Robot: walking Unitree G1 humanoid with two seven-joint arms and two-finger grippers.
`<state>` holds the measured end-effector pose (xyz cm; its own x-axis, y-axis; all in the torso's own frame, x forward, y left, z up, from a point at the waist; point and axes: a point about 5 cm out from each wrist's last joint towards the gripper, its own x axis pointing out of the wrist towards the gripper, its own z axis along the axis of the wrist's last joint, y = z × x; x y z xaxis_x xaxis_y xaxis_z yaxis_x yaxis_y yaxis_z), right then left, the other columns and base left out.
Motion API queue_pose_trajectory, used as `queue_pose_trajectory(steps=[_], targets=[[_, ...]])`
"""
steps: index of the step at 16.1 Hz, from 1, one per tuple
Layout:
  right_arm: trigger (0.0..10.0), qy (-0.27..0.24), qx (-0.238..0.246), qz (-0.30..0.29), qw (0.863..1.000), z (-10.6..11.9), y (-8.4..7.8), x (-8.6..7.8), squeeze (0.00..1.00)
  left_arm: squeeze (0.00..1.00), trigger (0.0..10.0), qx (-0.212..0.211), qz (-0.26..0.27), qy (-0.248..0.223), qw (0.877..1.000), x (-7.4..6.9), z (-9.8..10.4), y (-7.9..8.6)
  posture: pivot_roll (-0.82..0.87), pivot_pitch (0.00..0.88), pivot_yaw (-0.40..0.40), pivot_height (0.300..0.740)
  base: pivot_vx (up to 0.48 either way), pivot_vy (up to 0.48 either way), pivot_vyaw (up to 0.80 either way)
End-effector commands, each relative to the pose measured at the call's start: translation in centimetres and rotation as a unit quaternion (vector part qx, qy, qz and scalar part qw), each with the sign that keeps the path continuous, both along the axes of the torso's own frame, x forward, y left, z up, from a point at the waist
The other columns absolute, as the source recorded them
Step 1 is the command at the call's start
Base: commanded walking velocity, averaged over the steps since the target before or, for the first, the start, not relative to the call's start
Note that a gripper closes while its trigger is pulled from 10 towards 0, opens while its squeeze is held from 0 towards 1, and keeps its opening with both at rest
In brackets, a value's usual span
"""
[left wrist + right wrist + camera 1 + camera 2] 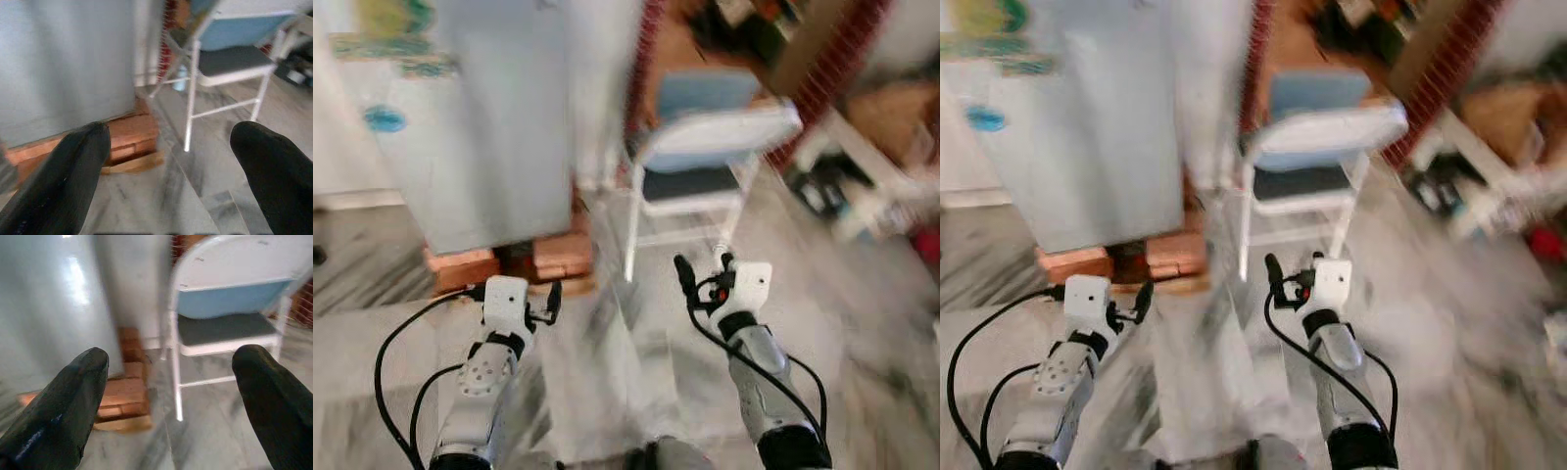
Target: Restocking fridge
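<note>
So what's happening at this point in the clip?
Nothing is being handled. The robot faces a pale grey fridge that stands on bricks, door shut, with a folding chair just to its right on the marble floor. The head views are blurred. Both arms are held out in front: the left gripper and the right gripper are empty, jaws wide apart. No groceries can be made out.

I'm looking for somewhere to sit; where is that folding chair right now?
The chair stands ahead of the robot, slightly to its right, on the marble floor just right of the grey fridge that rests on bricks.
</note>
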<state>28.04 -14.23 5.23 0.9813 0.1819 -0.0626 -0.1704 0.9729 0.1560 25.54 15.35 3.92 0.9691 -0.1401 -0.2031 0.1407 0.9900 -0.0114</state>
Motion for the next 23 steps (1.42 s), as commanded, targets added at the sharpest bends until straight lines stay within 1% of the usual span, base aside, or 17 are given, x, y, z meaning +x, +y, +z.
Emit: queue_pose_trajectory(steps=[1,3,4,7,8,10,13,14,16,18,20,21,23], targets=[[10.0,-0.001,-0.009,-0.019,1.0,0.1,-1.2,-0.1,0.0,0.0,10.0,-0.007,-0.017,-0.004,1.0,0.2,0.3,-1.1,0.11,0.048,-0.061,0.74,0.0,0.48,-0.8],[10.0,-0.002,-0.01,-0.022,1.0,0.1,-1.3,-0.1,0.0,0.0,10.0,-0.007,-0.021,-0.006,1.0,0.2,0.3,-1.2,0.11,0.045,-0.061,0.74,0.0,0.48,-0.8],[10.0,-0.001,-0.012,-0.03,0.999,0.1,-1.6,-0.1,0.0,0.0,10.0,-0.002,-0.027,-0.01,1.0,0.2,0.4,-1.2,0.11,0.041,-0.061,0.74,0.0,0.0,-0.8],[10.0,0.002,-0.016,-0.046,0.999,0.0,-2.2,-0.6,0.0,0.0,10.0,-0.002,-0.03,-0.009,1.0,0.0,0.4,-1.1,0.11,0.035,-0.057,0.74,0.0,0.0,-0.8],[10.0,0.002,-0.016,-0.046,0.999,0.0,-2.2,-0.6,0.0,0.0,10.0,-0.002,-0.03,-0.009,1.0,0.0,0.4,-1.1,0.11,0.035,-0.057,0.74,0.0,0.0,-0.8],[10.0,0.008,-0.019,-0.059,0.998,-0.3,-2.6,-1.1,0.0,0.0,10.0,-0.007,-0.025,-0.01,1.0,-0.4,0.6,-0.5,0.12,0.025,-0.056,0.74,0.0,0.0,-0.8],[10.0,0.008,-0.019,-0.074,0.997,-0.2,-3.1,-1.5,0.0,0.0,10.0,-0.003,-0.023,-0.006,1.0,-0.7,0.3,-0.2,0.11,0.021,-0.055,0.74,0.0,0.0,-0.8],[10.0,0.008,-0.027,-0.081,0.996,-0.2,-3.3,-1.8,0.0,0.0,10.0,0.003,-0.028,-0.006,1.0,-0.7,0.3,-0.2,0.11,0.018,-0.054,0.74,0.0,0.0,-0.8],[10.0,0.009,-0.026,-0.107,0.994,-0.2,-4.1,-2.2,0.0,0.0,10.0,0.003,-0.024,-0.014,1.0,0.0,0.5,-0.2,0.09,0.001,-0.065,0.74,0.0,0.0,-0.8],[10.0,0.01,-0.034,-0.099,0.994,-0.3,-3.9,-2.3,0.0,0.0,10.0,0.006,-0.022,-0.015,1.0,0.1,0.6,0.0,0.09,0.003,-0.054,0.74,0.0,0.0,-0.8],[10.0,0.005,-0.031,-0.113,0.993,0.1,-4.1,-2.1,0.0,0.0,10.0,0.011,-0.014,-0.011,1.0,0.1,0.5,0.6,0.09,0.005,-0.045,0.74,0.0,0.0,-0.8],[10.0,0.004,-0.033,-0.13,0.991,0.2,-4.6,-2.3,0.0,0.0,10.0,0.016,-0.016,-0.002,1.0,0.0,0.3,0.9,0.08,0.017,-0.027,0.74,0.0,0.0,-0.8],[10.0,0.01,-0.037,-0.144,0.989,0.0,-5.3,-3.3,0.0,0.0,10.0,0.018,-0.025,-0.001,1.0,0.0,0.1,0.7,0.05,0.016,-0.037,0.74,0.0,0.0,-0.8]])
